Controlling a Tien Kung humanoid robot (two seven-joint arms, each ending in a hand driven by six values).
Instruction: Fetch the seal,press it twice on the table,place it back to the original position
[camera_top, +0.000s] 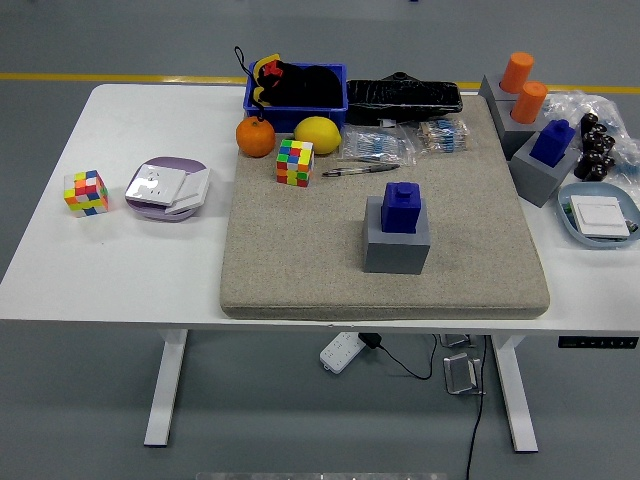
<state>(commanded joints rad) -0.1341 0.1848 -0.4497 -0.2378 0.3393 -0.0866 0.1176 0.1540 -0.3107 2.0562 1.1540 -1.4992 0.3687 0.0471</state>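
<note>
Seal (402, 207) sits upright on grey block (397, 246); no fingers visible, state unknown.

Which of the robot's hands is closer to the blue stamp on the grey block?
Neither can be judged: no robot hand is in view. The blue seal sits untouched on its grey base, mid-mat.

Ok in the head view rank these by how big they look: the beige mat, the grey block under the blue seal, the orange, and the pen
1. Beige mat, by far the largest.
2. Grey block.
3. Orange and pen: unsure. The pen looks longer but much thinner, so I won't rank one over the other.
</note>
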